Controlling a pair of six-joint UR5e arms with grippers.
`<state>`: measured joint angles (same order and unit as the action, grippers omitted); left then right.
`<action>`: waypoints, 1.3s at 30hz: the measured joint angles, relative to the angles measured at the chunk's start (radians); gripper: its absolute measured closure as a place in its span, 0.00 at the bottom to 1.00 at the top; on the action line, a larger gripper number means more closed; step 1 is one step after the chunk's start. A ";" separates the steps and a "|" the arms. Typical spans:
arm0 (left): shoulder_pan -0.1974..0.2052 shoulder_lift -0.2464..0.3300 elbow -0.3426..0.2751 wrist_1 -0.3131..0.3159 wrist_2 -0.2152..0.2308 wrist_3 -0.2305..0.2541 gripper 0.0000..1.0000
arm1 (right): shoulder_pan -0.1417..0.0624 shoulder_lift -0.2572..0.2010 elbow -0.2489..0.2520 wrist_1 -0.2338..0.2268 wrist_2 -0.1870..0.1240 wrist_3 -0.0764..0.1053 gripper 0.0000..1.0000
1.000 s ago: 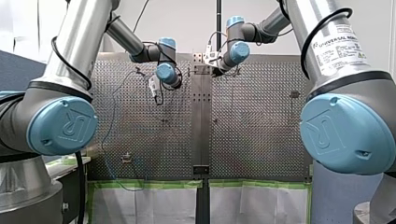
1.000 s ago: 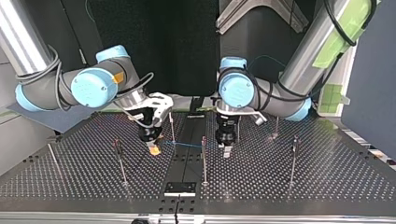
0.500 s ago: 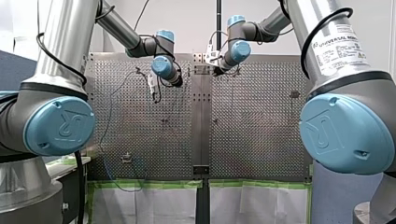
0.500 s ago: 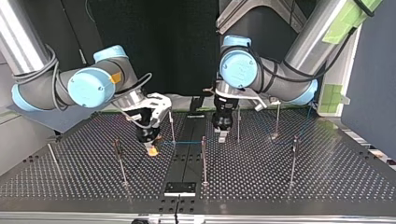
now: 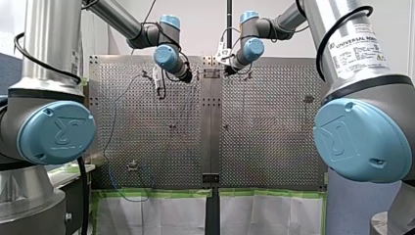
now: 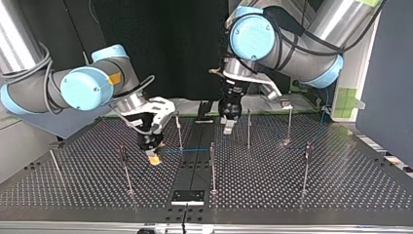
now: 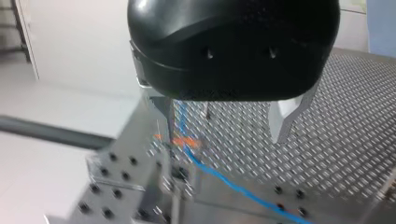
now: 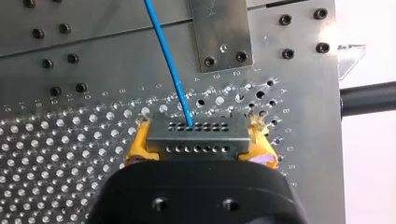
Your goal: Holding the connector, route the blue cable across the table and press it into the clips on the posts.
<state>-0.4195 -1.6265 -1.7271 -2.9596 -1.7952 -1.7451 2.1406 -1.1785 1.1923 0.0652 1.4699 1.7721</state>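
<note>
- Perforated metal worktop (image 6: 292,195) spreads under both arms, with a dark backdrop behind it in the top view
- One connector (image 8: 198,137), grey with two rows of small holes, is grasped between the yellow pads (image 8: 139,142) of my right hand (image 6: 154,158), low over the worktop
- One blue cable (image 8: 168,60) leaves the connector's face and runs straight ahead of that hand, over the centre strip, toward my left hand (image 7: 224,122)
- My left hand is released: its two metal fingers (image 7: 282,119) stand wide apart and hold nothing, and the cable runs above the plate, below them, nearer one finger
- Within the last second my left hand has lifted off the cable and drawn back toward the top view's far edge, while my right hand edged sideways away from it
- I judge that my left hand's press there is over and the routing now rests on my right hand alone; whether the cable sits in a clip I cannot tell
- Seven thin posts (image 6: 212,165) show in the top view, the nearest just beside my right hand; their clips are too small to make out
</note>
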 joint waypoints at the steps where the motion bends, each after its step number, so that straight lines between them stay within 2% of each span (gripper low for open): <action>1: -0.008 0.009 0.001 0.003 -0.005 0.004 0.00 | -0.001 0.000 0.000 0.001 0.000 0.000 1.00; 6: -0.040 0.026 0.020 0.005 -0.033 0.017 0.00 | -0.006 -0.002 0.004 0.007 0.002 0.001 1.00; 10: -0.076 -0.001 0.054 -0.011 -0.062 0.041 0.00 | -0.012 -0.004 0.016 0.008 0.003 0.001 1.00; 17: -0.126 -0.058 0.114 -0.021 -0.079 0.053 0.00 | -0.024 -0.012 0.022 0.009 0.003 0.002 1.00; 26: -0.145 -0.116 0.185 -0.046 -0.103 0.066 0.00 | -0.040 -0.014 0.022 0.009 0.003 0.005 1.00; 39: -0.147 -0.231 0.301 -0.090 -0.157 0.093 0.00 | -0.045 -0.014 0.023 0.008 0.003 0.005 1.00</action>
<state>-0.5667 -1.8572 -1.4260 -3.0499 -1.9527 -1.6525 2.0957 -1.1927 1.2153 0.0735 1.4728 1.7767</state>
